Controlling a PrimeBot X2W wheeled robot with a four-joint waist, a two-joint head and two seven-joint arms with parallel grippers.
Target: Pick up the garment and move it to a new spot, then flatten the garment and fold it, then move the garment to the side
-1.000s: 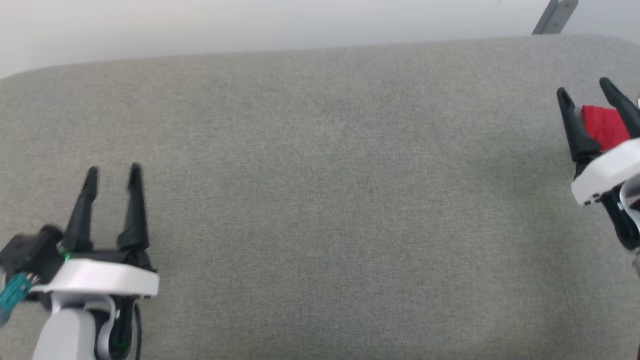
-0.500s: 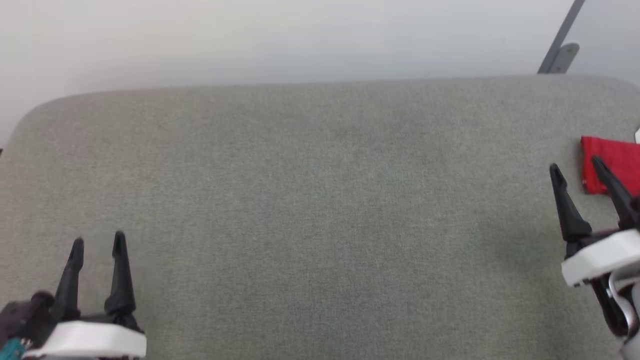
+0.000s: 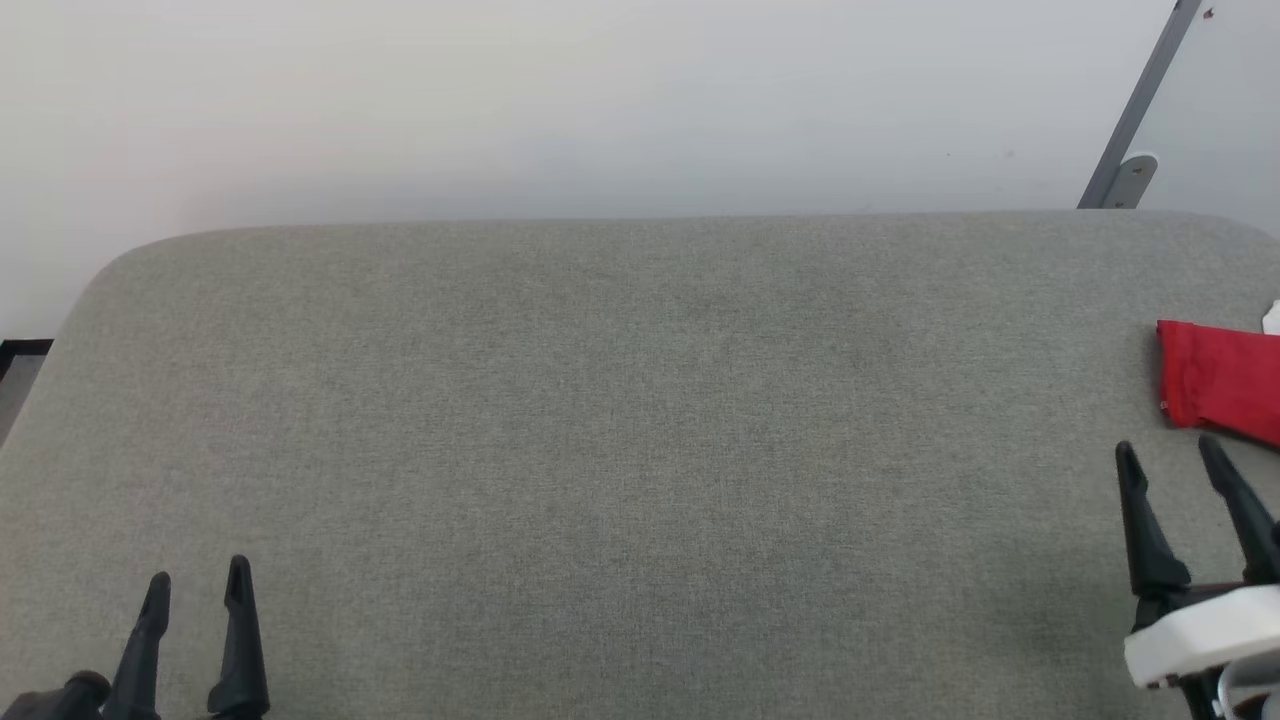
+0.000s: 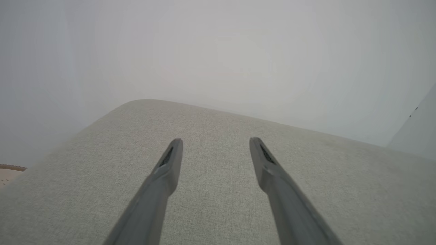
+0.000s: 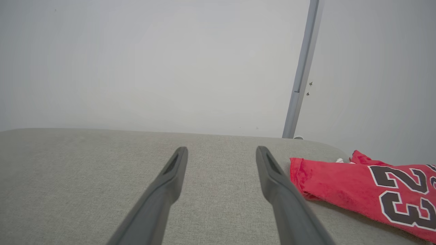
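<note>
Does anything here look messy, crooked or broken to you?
Nothing stands out. The garment lies folded near the right end of the grey cushion, its edge slightly rumpled. The right gripper is open near it, not touching.

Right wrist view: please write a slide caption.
Open right gripper over grey fabric surface; red jersey with black number 23 lies apart, beside it.

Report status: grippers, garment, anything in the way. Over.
Left gripper open, empty. Right gripper open, empty, just short of the garment. Garment lies on the grey cushion, far right. Nothing between.

Matt woven grey surface; garment is soft red cloth.
</note>
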